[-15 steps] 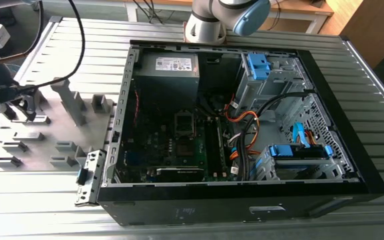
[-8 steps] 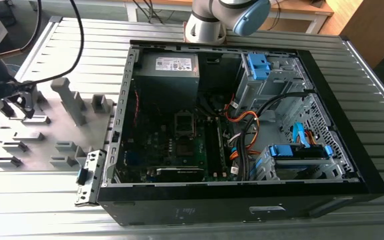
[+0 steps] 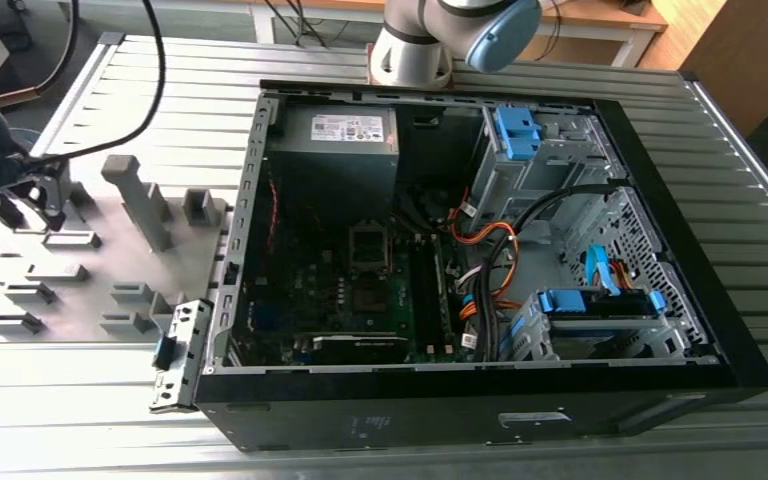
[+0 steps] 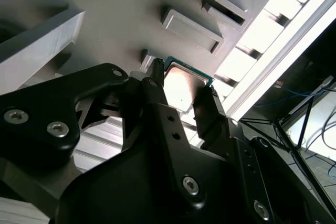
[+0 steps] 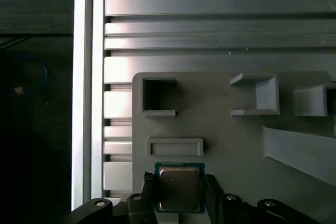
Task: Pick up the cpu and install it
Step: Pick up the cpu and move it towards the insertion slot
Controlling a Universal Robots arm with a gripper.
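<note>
Gripping the cpu (image 5: 178, 190) squarely matters here: the gripper (image 5: 179, 179) pinches it by two opposite edges, face up, over the grey fixture plate (image 3: 104, 255) on the bench (image 3: 197, 60), at the exterior view's left. Whether it rests on the plate or hangs just clear, cannot tell. Judgement: keep chip level, squeeze light, so it neither skews nor slips. Open computer case (image 3: 704, 300), to the right, holds motherboard (image 3: 344, 295), empty-looking socket (image 3: 371, 247), power supply (image 3: 335, 135), orange cables (image 3: 484, 240).

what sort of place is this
Probably a robotics lab bench set up for PC assembly: an open computer case lies on a slotted aluminium table, beside a grey fixture plate of part holders, where the arm's gripper is at the cpu.
</note>
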